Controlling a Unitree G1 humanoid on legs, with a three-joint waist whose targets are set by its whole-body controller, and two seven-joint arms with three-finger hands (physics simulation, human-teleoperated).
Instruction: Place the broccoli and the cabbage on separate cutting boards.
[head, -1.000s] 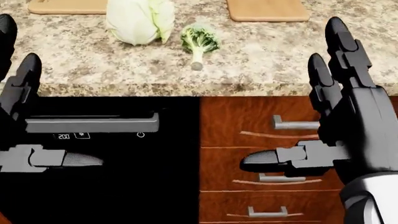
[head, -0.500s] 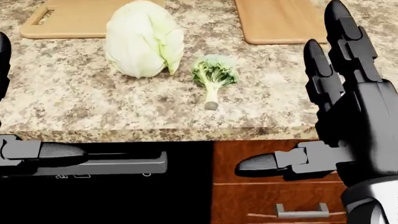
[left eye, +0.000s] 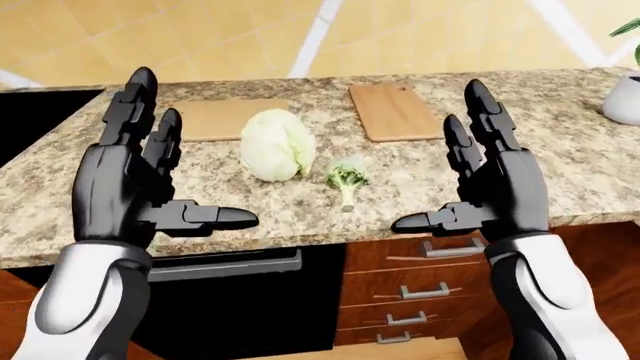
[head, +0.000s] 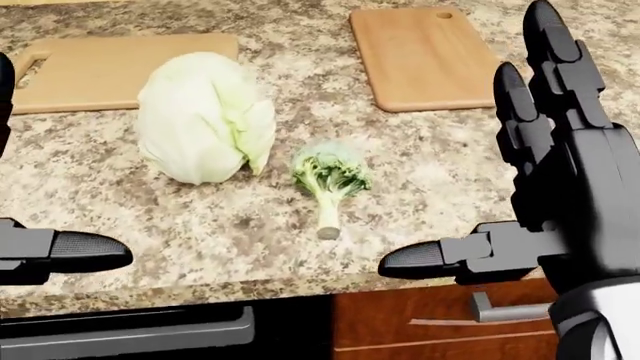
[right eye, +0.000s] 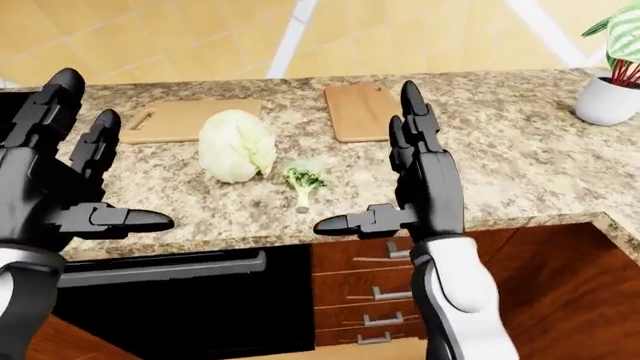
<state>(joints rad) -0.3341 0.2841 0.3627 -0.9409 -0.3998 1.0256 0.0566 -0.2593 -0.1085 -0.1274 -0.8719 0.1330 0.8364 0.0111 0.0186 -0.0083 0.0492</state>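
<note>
A pale green cabbage (head: 200, 116) lies on the speckled stone counter (head: 440, 180). A small broccoli (head: 330, 176) lies just right of it, stem toward the counter's near edge. Two bare wooden cutting boards sit beyond them: the left board (head: 100, 67) up and left of the cabbage, the right board (head: 425, 56) up and right of the broccoli. My left hand (left eye: 200, 157) is raised left of the cabbage, open, fingers up and thumb pointing right. My right hand (left eye: 432, 161) is raised right of the broccoli, open, thumb pointing left. Neither hand touches anything.
A white pot with a plant (right eye: 608, 99) stands at the counter's far right. Under the counter edge are a black oven with a grey handle (left eye: 225, 264) and brown drawers with metal pulls (left eye: 430, 279). A tiled wall stands beyond the counter.
The camera has moved closer to the counter: cabbage, broccoli and boards slid down in the head view and both boards now show fully. Both hands stay open.
</note>
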